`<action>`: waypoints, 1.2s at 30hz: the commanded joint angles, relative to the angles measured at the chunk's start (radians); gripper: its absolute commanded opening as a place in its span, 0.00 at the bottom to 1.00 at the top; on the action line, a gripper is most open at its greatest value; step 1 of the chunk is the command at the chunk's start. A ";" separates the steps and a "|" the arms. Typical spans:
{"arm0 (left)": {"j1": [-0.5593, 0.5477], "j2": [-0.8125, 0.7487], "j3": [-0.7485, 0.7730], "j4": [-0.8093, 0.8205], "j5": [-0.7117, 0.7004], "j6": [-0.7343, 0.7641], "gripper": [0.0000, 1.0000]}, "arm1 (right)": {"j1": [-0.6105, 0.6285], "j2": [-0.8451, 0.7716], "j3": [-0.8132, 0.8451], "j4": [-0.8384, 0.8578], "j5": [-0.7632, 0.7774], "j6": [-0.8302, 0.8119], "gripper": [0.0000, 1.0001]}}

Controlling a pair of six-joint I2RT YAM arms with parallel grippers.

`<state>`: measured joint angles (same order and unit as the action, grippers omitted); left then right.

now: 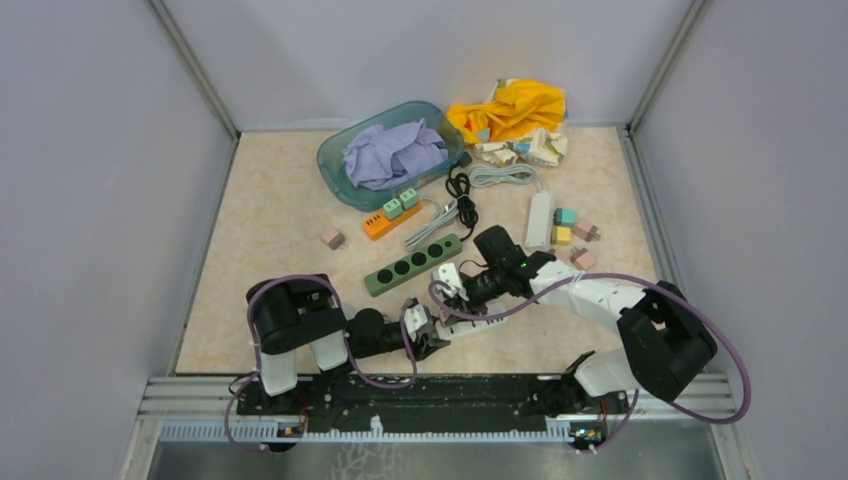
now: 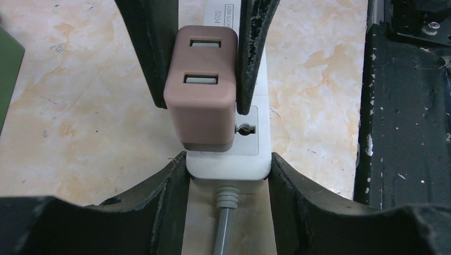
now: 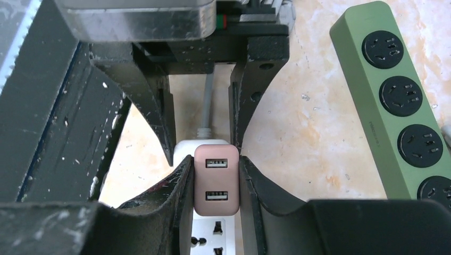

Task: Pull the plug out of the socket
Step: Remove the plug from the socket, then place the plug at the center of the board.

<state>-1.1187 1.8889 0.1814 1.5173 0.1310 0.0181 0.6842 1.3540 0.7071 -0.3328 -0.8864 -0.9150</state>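
**Plug [image 2: 201,90] clamped at the cable end of the white socket strip [image 2: 250,156]**

We see the pinkish-brown plug, with two USB ports on its top face, held at the white socket strip, at the end where the grey cable [image 2: 226,223] leaves it. We cannot tell whether it is fully seated or its base is clear of the strip's face.

The right fingers [image 3: 173,204] are clenched on the plug, one pressed flat against each of its long sides. They reach in from the direction of the strip's far end.

The left fingers [image 2: 159,196] are grasping the white socket strip itself. One tip presses on each side of its cable end, just below the plug, and the cable runs out between them.

The white socket strip lies flat on the marbled bench [image 2: 80,106]. On one side of it, close by, runs the black rail [image 2: 409,133] that carries the arm bases. On the opposite side, apart from it, lies a green socket strip [image 3: 399,106] with round black outlets.
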 commanded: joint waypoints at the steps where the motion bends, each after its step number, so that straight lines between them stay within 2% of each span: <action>1: 0.007 0.030 -0.013 0.107 -0.009 -0.020 0.01 | 0.021 -0.016 0.040 0.138 -0.039 0.142 0.00; 5: 0.008 0.030 -0.014 0.106 -0.007 -0.020 0.01 | 0.006 -0.018 0.059 0.098 0.008 0.111 0.00; 15: 0.014 0.047 -0.021 0.129 0.001 -0.029 0.01 | -0.038 -0.042 0.070 -0.074 -0.093 -0.071 0.00; 23: 0.016 0.042 -0.029 0.146 -0.007 -0.038 0.03 | -0.038 -0.036 0.088 -0.062 -0.129 -0.019 0.00; 24: 0.016 0.037 -0.028 0.145 -0.010 -0.039 0.06 | -0.038 -0.037 0.094 -0.062 -0.127 -0.010 0.00; 25: 0.016 0.031 -0.029 0.144 -0.014 -0.041 0.13 | -0.039 -0.038 0.104 -0.069 -0.125 -0.007 0.00; 32: 0.016 -0.088 -0.040 0.080 -0.047 -0.048 0.74 | -0.094 -0.055 0.127 -0.093 -0.180 0.024 0.00; 34: 0.016 -0.136 -0.041 0.047 -0.053 -0.050 0.85 | -0.108 -0.065 0.127 -0.086 -0.196 0.039 0.00; 36: 0.017 -0.191 -0.038 0.001 -0.056 -0.050 0.93 | -0.121 -0.074 0.127 -0.078 -0.208 0.055 0.00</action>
<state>-1.1080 1.7882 0.1429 1.5082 0.0975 -0.0124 0.5865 1.3346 0.7891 -0.4355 -1.0065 -0.8948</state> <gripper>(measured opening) 0.877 0.312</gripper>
